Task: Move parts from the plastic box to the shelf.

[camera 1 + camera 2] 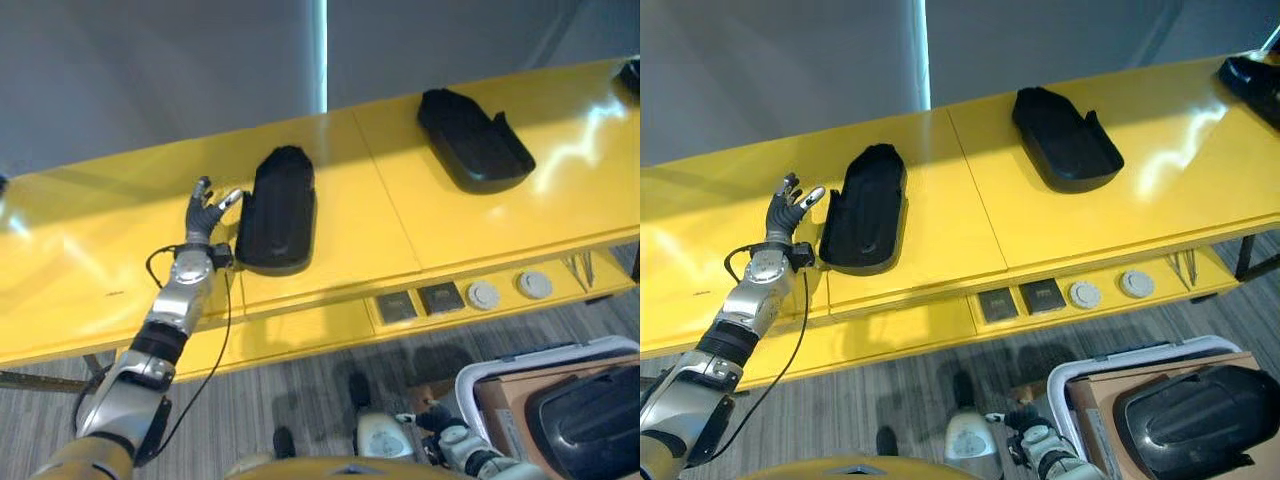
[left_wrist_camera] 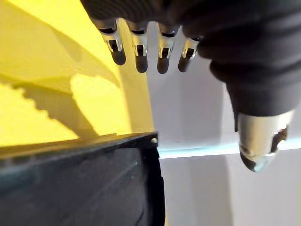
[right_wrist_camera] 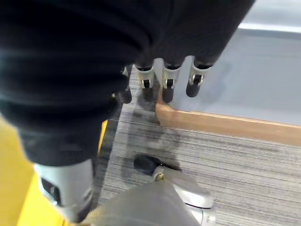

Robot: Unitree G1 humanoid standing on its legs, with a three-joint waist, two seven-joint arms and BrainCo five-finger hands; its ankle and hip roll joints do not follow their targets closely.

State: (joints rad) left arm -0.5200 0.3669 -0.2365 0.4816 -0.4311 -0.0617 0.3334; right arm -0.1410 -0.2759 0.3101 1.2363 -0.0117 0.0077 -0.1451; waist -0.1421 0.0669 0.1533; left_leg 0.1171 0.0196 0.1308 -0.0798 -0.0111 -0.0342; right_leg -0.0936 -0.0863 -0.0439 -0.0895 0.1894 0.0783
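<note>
On the yellow shelf [image 1: 90,250] lies a black moulded part [image 1: 278,210], long and hollow. My left hand [image 1: 205,215] is open just left of it, fingers straight and thumb tip by its left edge; the same part [image 2: 80,183] shows past the fingers [image 2: 141,56] in the left wrist view. A second black part [image 1: 472,140] lies further right on the shelf, and a third [image 1: 1250,75] sits at the far right end. The white-rimmed plastic box [image 1: 1085,375] stands on the floor at lower right with another black part [image 1: 1190,410] in it. My right hand [image 1: 1032,432] hangs open low beside the box.
Under the shelf's front edge a lower ledge carries two dark square pieces [image 1: 440,297] and two grey round ones [image 1: 483,294]. A few thin metal tools [image 1: 580,268] lie at its right end. A grey wall [image 1: 150,70] stands behind the shelf.
</note>
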